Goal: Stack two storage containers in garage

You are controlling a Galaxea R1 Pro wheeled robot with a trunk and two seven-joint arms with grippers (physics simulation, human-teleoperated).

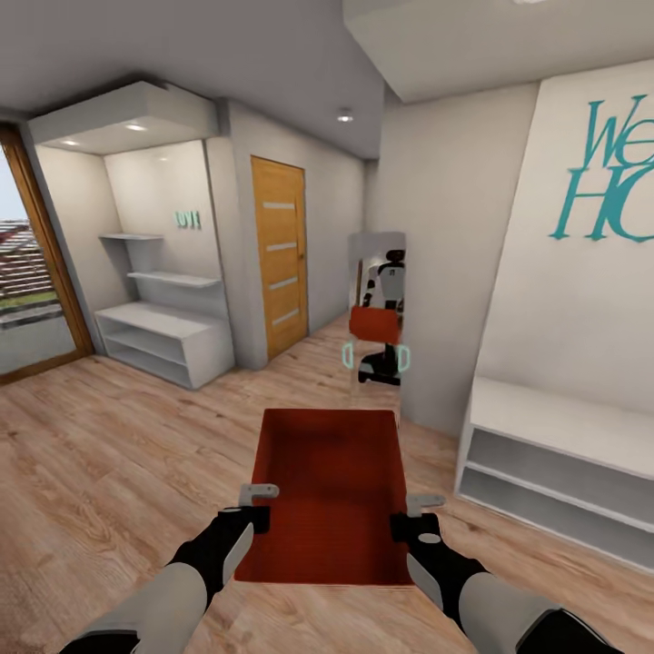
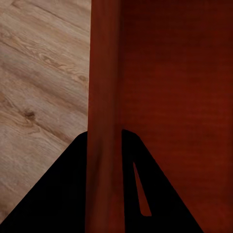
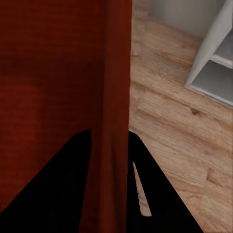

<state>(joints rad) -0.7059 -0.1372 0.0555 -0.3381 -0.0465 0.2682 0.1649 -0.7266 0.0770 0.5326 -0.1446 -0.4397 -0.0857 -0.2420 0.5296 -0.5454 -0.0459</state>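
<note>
One bin held: an orange-red storage container (image 1: 331,495) is seen in the lower centre of the head view, carried above the wood floor (image 1: 118,472) between both arms.
Long axis: the container's length runs away from the robot, toward the mirror (image 1: 376,318) at mid-frame; its open top faces up and the flat bottom is visible inside.
Tilt: the container appears roughly level.
Left gripper: the left gripper (image 1: 258,507) is closed over the container's left wall near the near corner; in the left wrist view the thin wall (image 2: 103,116) is seen pinched between the two dark fingers (image 2: 58,194).
Right gripper: the right gripper (image 1: 414,514) is closed over the right wall in the same way; in the right wrist view the wall (image 3: 116,97) runs between the fingers (image 3: 160,194).
Surface: light wood planks are seen below the container in all three views.
Room, left: a glass door with a wooden frame (image 1: 41,263) is at the left edge, and a white shelf unit (image 1: 163,313) stands in a lit alcove at upper left.
Room, centre: a wooden door (image 1: 280,254) with pale horizontal strips is set in the grey wall; the narrow mirror beside it reflects the robot and the red container.
Room, right: a low white shelf (image 1: 554,468) stands against the right wall, under teal lettering (image 1: 604,173) that is cut by the frame edge.
</note>
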